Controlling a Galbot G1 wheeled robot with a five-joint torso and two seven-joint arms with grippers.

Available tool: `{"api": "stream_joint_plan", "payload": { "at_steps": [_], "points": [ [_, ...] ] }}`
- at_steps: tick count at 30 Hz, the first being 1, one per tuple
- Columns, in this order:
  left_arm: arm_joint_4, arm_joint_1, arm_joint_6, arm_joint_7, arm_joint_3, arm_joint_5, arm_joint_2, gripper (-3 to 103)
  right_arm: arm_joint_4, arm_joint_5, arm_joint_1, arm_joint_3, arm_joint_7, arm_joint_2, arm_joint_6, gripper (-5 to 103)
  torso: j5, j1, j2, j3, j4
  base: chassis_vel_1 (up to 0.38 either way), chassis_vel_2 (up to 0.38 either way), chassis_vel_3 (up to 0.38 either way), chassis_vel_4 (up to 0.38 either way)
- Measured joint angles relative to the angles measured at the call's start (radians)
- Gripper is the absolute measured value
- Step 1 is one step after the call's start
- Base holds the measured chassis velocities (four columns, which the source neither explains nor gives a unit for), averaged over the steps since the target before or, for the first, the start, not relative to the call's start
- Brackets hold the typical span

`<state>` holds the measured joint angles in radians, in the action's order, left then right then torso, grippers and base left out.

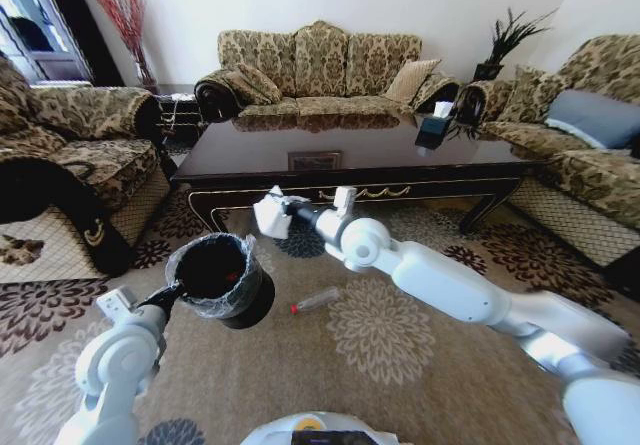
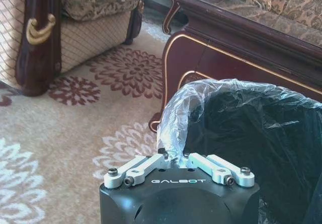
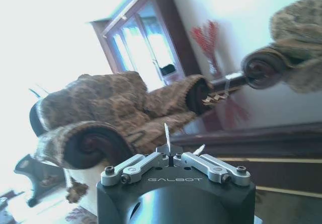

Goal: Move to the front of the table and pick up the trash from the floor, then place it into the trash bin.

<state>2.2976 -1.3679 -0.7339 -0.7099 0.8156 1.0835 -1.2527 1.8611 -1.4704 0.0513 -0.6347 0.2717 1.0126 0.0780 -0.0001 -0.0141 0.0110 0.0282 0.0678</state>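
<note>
A: Item one, nearest: left tool (image 2: 177, 159). State?

B: Clenched on the rim of the trash bin (image 1: 222, 278), pinching the clear liner bag (image 2: 177, 114) at the lip. The bin is held up off the floor (image 1: 380, 365), tilted with its mouth toward the camera. Something small and reddish seems to lie inside; too dark to name.

A: Item two: right tool (image 1: 268, 213).

B: Raised just above and beside the bin, in front of the surface (image 1: 350, 155). It is grasping crumpled white paper (image 1: 272, 215), fingers closed with a thin white sliver (image 3: 166, 133) pinched between them in the right wrist view.

A: Item three, on the carpet?

B: One clear plastic bottle (image 1: 316, 300) with a red cap, lying on its side just beside the bin, under the right arm. Not yet collected. I cannot make out any smaller scraps against the carpet's flower pattern.

A: Item four, farther back?

B: The long dark glossy surface, carrying a small tissue box (image 1: 436, 125) toward its far right end. Then a patterned sofa (image 1: 320, 65) behind it, and matching armchairs to either side.

A: Progress entry?

B: By my reading: the robot is at the front of the surface, so that part is done. The paper is picked up but not yet dropped in; it sits near the bin's mouth, not over it. The bottle is left on the floor. Roughly midway, then.
</note>
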Motion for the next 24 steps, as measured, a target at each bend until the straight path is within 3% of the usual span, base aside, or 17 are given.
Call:
{"api": "stream_joint_plan", "payload": {
  "at_steps": [8,24],
  "points": [
    [-0.047,0.038,-0.001,-0.013,-0.028,0.044,0.027,3,-0.017,0.013,-0.073,-0.059,-0.068,0.103,-0.033,0,-0.0002,0.0,0.0,0.0,-0.0001,0.0,0.0,0.0,0.0],
    [-0.037,0.065,-0.002,-0.007,-0.025,0.046,0.028,3,-0.118,0.115,-0.014,-0.156,-0.128,0.17,-0.107,0,0.0001,0.0,0.0,0.0,0.0,0.0,0.0,0.0,0.0]
  ]
}}
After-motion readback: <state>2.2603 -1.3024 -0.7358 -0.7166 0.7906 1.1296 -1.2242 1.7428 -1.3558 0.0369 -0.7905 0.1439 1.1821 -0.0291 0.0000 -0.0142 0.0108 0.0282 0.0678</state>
